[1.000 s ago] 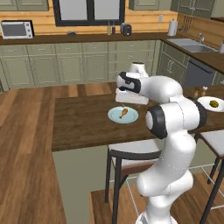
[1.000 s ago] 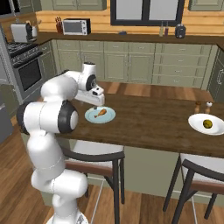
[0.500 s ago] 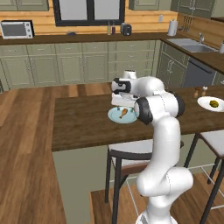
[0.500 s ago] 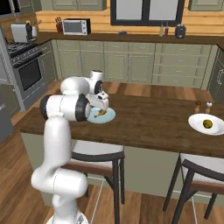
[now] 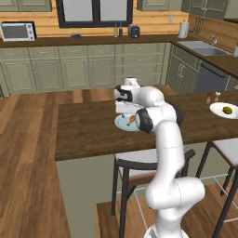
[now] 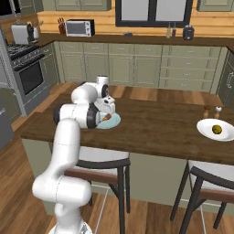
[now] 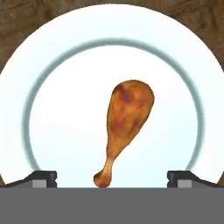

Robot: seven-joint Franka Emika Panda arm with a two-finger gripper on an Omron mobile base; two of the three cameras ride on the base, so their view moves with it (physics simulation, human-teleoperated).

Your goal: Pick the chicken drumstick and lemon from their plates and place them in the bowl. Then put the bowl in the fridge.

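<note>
My gripper (image 7: 111, 177) hangs just above the blue plate (image 7: 52, 109), jaws spread wide and holding nothing. In the hand view one fingertip (image 7: 41, 177) shows at 8 o'clock and the other at 4 o'clock, with the drumstick (image 7: 124, 124) lying between them on the plate's middle. Its thick end points to 12 o'clock and its thin bone end to 6 o'clock, tilted a little toward 7. I cannot tell whether my tips touch the plate.

From the left base view, my hand (image 5: 125, 100) bends down over the plate (image 5: 122, 124) on the dark wooden counter (image 5: 83, 132), and the drumstick (image 5: 132, 121) peeks out beside my forearm. From the right base view the same plate (image 6: 114, 122) sits at the counter's left part, the drumstick (image 6: 107, 117) on it.

The lemon (image 6: 217, 130) rests on the white plate (image 6: 208, 131), well apart at 3 o'clock along the counter (image 6: 160, 128). In the left base view it (image 5: 227, 110) lies on that plate (image 5: 218, 111) at the far right.
</note>
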